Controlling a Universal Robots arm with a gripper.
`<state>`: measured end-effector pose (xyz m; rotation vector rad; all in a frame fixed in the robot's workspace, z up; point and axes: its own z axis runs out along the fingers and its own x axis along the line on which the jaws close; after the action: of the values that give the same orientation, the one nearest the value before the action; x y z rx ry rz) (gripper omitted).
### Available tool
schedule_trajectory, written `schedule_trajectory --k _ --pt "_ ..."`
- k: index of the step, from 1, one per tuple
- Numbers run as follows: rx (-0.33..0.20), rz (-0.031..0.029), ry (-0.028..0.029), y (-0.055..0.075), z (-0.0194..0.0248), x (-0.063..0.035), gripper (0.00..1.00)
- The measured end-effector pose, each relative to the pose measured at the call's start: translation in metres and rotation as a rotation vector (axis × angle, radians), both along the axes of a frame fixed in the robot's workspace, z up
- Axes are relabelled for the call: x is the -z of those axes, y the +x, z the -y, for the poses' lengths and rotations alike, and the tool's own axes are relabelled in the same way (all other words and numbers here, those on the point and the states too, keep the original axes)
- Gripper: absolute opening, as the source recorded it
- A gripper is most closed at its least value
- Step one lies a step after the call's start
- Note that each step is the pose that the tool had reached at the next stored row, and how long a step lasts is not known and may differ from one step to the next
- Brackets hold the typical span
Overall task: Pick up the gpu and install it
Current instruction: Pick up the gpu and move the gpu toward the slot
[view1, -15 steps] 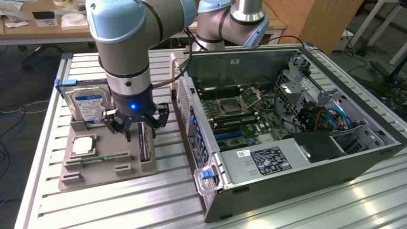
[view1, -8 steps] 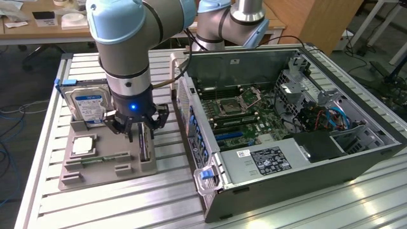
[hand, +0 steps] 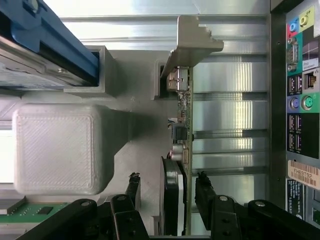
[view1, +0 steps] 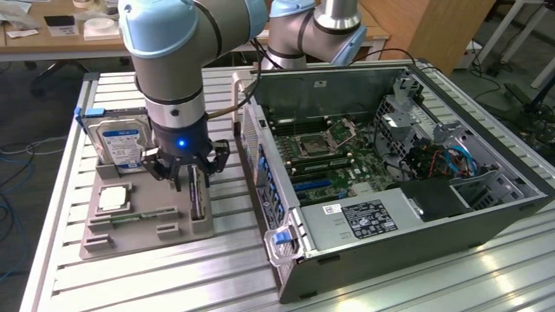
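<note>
The gpu (view1: 197, 195) is a thin dark card standing on edge in a slot of the grey holder tray (view1: 139, 237), at the exterior view's left of the computer case. In the wrist view the gpu (hand: 182, 150) runs away from the camera and ends in its metal bracket (hand: 192, 40). My gripper (view1: 192, 174) is lowered over the card, one finger on each side. The wrist view shows my gripper (hand: 167, 187) open around it. One of the fingers (hand: 202, 190) is close against the board, and the other stands apart from the fan side.
The open computer case (view1: 390, 162) lies just beside the tray, its rear port panel (hand: 300, 100) close to the card. A silver hard drive (view1: 121, 144) stands upright in the tray. A processor (view1: 113, 197) and a green memory stick (view1: 130, 218) lie in the tray too. Slatted aluminium table all around.
</note>
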<state>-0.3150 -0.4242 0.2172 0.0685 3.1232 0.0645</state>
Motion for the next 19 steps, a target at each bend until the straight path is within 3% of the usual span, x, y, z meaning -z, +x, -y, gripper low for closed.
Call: schedule_trajectory --k 9,10,17,18,19 --pt "0.0 -0.0002 -0.0001 0.0 0.0006 0.0013 0.55" --pt "0.0 0.0 0.0 0.0 0.0005 0.0014 0.48" --pt "0.0 0.0 -0.0003 0.0002 0.0005 0.0019 0.47" --pt "0.0 0.0001 -0.0002 0.0003 0.0005 0.002 0.4" --pt "0.0 0.0002 -0.0001 0.0005 0.0005 0.0021 0.4"
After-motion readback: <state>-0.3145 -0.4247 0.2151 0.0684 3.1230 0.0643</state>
